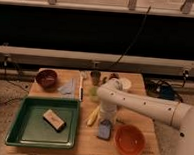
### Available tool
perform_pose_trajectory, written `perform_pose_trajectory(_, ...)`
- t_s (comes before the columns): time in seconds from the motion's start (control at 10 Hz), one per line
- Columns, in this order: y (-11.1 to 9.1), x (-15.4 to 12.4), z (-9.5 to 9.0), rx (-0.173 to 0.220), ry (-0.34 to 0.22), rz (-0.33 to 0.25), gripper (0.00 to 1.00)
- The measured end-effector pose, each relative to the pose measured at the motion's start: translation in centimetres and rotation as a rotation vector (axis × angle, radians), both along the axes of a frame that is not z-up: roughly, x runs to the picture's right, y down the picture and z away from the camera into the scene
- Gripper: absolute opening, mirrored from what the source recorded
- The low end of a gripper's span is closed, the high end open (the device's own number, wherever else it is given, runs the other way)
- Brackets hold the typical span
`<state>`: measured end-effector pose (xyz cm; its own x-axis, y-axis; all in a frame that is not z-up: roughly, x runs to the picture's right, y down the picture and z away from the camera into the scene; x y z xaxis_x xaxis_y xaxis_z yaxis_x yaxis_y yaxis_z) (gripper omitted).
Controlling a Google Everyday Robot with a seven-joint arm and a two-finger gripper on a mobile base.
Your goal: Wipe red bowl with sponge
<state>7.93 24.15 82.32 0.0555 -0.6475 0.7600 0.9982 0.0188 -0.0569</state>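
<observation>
The red bowl (130, 141) sits on the wooden table (85, 146) at the front right. A blue-grey sponge (104, 129) lies flat on the table just left of the bowl. My gripper (106, 118) points down right over the sponge, at the end of the white arm (143, 106) that reaches in from the right.
A green tray (31, 132) at the front left holds a tan block (54, 119). A dark red bowl (46, 78) stands at the back left, a blue cloth (68, 87) beside it. A banana (93, 116), a green cup (95, 78) and small items lie mid-table.
</observation>
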Motion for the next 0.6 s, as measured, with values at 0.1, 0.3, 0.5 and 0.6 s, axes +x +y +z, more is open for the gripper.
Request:
perform_pose_trajectory(0.1, -0.3, -0.1, 0.0, 0.002, 0.004, 0.004, 0.14)
perform_pose_trajectory(0.3, -2.4, -0.3, -1.2, 0.024, 0.003, 0.028, 0.14)
perform_pose_trajectory(0.5, -5.5, -0.4, -3.3, 0.064, -0.010, 0.057, 0.14)
perform_pose_trajectory(0.6, -6.9, -0.2, -4.1, 0.085, -0.011, 0.069, 0.14)
